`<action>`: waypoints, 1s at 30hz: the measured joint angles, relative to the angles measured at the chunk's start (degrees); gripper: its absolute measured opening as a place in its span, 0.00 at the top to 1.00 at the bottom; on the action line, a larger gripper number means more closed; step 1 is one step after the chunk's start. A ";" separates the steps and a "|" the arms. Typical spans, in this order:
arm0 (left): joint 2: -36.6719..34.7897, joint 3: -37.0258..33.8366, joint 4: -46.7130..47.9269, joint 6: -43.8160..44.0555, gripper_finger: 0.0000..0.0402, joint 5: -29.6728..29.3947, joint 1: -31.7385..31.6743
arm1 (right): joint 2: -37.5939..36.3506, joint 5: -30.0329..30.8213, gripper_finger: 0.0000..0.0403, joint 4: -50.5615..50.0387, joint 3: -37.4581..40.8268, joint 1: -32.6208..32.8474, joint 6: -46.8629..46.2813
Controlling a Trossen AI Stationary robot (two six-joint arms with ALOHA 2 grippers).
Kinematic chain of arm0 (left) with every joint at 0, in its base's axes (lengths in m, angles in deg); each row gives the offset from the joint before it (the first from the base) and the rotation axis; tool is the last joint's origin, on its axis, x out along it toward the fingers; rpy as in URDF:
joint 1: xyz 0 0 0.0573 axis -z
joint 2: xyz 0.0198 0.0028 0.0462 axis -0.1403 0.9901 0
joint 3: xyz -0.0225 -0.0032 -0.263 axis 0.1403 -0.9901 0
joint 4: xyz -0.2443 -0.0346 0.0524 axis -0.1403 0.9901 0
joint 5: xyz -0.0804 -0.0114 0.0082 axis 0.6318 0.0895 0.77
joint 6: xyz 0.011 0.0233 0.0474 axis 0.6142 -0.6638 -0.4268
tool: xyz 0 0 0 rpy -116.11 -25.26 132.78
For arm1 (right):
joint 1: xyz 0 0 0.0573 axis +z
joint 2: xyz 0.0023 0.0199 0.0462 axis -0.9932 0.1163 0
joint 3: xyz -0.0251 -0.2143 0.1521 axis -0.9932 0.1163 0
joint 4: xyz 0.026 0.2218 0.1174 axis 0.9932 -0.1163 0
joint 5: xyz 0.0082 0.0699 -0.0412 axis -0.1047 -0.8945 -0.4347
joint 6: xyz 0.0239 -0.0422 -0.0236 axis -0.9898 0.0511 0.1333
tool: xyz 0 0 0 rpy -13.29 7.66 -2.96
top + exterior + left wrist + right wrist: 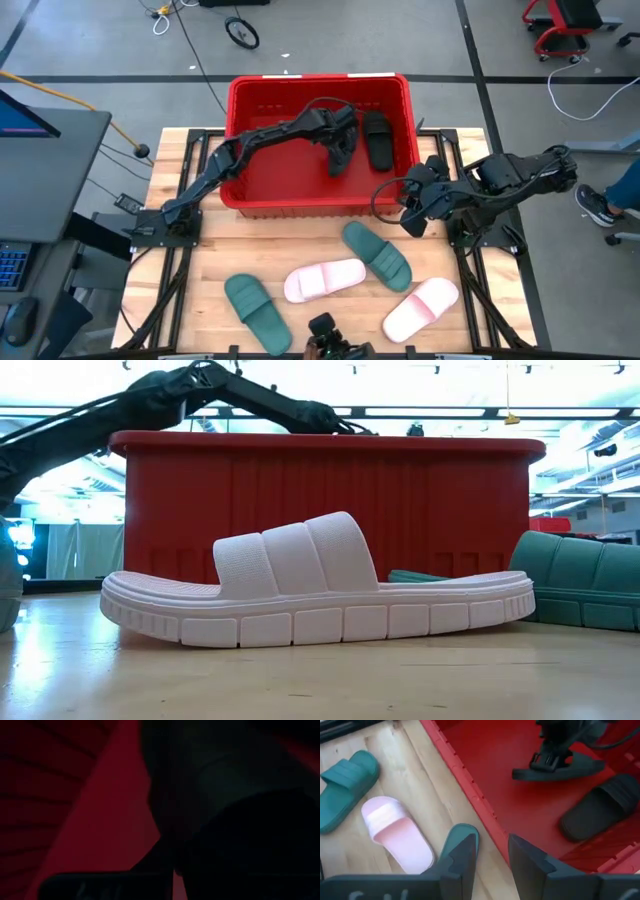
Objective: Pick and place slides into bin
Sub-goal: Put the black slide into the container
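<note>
The red bin (320,190) stands at the table's far middle. One black slide (377,138) lies flat on the bin's floor at its right side. My left gripper (340,152) reaches down into the bin, shut on the second black slide (572,768). My right gripper (492,862) is open and empty, over the bin's near right corner (412,210). Two dark green slides (378,255) (257,310) and two pale pink slides (325,280) (420,308) lie soles down on the wooden table in front of the bin. My left gripper holds the black slide near its middle (551,766), coming from above with the fingers pointing down. The gripper hides the place of contact. The slide sits tilted, low over the bin's floor; whether it touches the floor I cannot tell.
The bin's near wall (330,500) rises behind the pink slide (320,590) in the low view. A green slide (462,837) lies just under my right gripper beside the bin's rim (470,790). Bare wood shows at the table's near left (190,300).
</note>
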 joint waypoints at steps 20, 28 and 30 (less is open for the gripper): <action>0.85 0.53 -9.30 1.12 0.53 -4.66 -0.79 | 0.04 1.01 0.70 -0.04 0.00 0.00 -4.08; 0.85 0.53 -16.01 1.19 0.45 -4.92 -0.44 | 0.04 1.06 0.70 -0.04 0.00 0.00 -2.51; 0.83 0.53 -18.62 2.00 0.44 -4.77 -0.32 | 0.04 1.06 0.70 -0.04 0.00 0.00 -1.91</action>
